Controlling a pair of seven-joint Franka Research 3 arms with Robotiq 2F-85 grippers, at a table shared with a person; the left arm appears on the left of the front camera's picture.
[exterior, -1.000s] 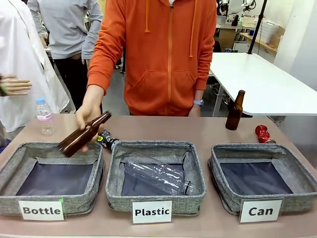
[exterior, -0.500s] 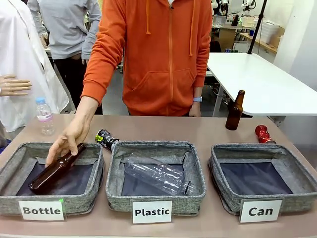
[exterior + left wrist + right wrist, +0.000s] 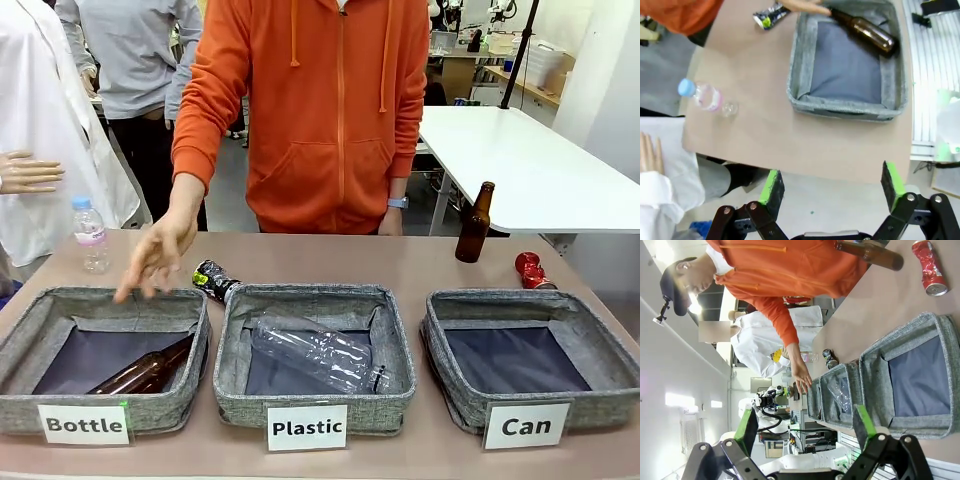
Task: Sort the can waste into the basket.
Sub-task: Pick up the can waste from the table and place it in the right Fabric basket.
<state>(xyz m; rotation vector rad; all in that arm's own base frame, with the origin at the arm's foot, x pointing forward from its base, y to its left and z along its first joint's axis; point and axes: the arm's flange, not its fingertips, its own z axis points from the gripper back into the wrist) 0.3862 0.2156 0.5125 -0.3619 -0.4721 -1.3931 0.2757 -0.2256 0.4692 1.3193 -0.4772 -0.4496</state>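
A dark crushed can point(image 3: 215, 280) with green print lies on the table behind the gap between the "Bottle" and "Plastic" baskets; it also shows as the dark can point(image 3: 771, 12) and the same can point(image 3: 829, 359). A shiny red crushed can point(image 3: 530, 270) lies at the far right, behind the grey "Can" basket point(image 3: 440, 335), which holds nothing. In the right wrist view the red can point(image 3: 929, 265) lies beyond the Can basket point(image 3: 920, 325). My left gripper point(image 3: 832, 187) hangs open off the table's left end. My right gripper point(image 3: 807, 430) is open, off the table near the Can basket.
A person in an orange hoodie holds a hand point(image 3: 150, 265) over the "Bottle" basket point(image 3: 30, 330), where a brown bottle point(image 3: 145, 372) lies. The "Plastic" basket point(image 3: 230, 340) holds a clear bottle point(image 3: 320, 355). A brown bottle point(image 3: 474, 222) stands far right, a water bottle point(image 3: 90, 233) far left.
The person lowered the brown bottle into the Bottle basket, let it go and lifted the hand away. Both grippers have stayed open.
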